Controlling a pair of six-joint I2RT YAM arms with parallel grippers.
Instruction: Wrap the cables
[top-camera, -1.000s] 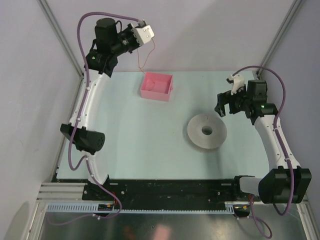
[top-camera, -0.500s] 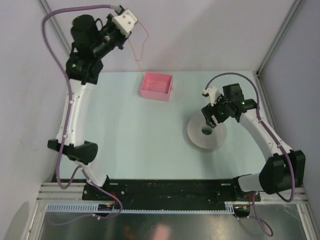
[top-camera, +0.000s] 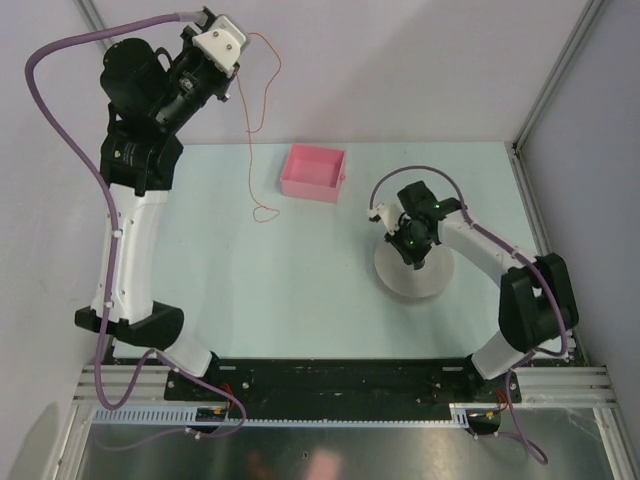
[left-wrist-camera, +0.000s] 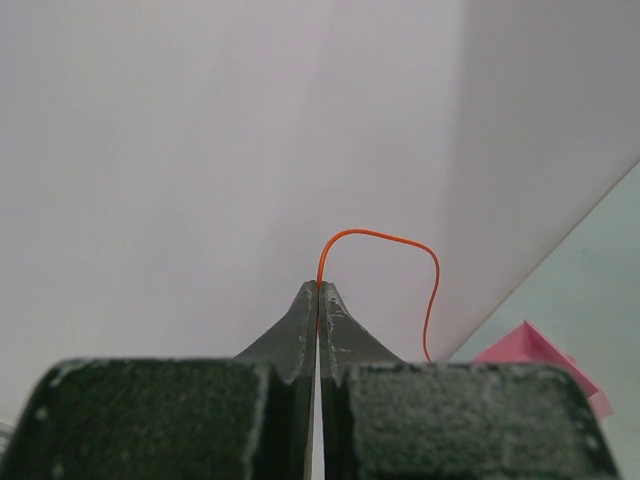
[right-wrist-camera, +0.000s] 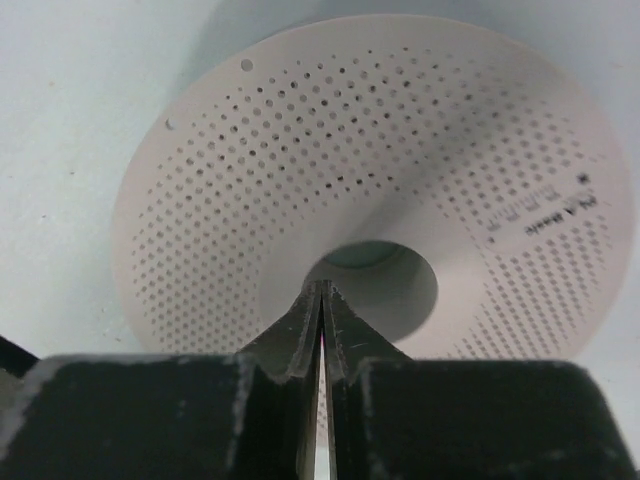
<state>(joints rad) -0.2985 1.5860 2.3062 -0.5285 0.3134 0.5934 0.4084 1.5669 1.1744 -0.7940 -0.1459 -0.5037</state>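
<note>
The cable is a hair-thin orange wire (top-camera: 251, 150). It hangs from my left gripper (top-camera: 238, 45), raised high at the back left, and ends in a small loop (top-camera: 265, 213) on the table. In the left wrist view the gripper (left-wrist-camera: 319, 285) is shut on the wire (left-wrist-camera: 400, 240), which arcs up from the tips and drops to the right. My right gripper (top-camera: 412, 248) sits over the grey perforated spool (top-camera: 420, 285). In the right wrist view its fingertips (right-wrist-camera: 321, 285) are shut with nothing seen between them, at the near rim of the spool's centre hole (right-wrist-camera: 385, 275).
A pink open box (top-camera: 313, 172) stands at the back middle of the pale green table (top-camera: 300, 290), just right of the hanging wire. White walls close in the back and both sides. Purple hoses loop off both arms.
My left arm rose and swung left, drawing the wire out so that its end loop now rests on the table. My right arm moved left over the spool and its jaws went from open to shut.
</note>
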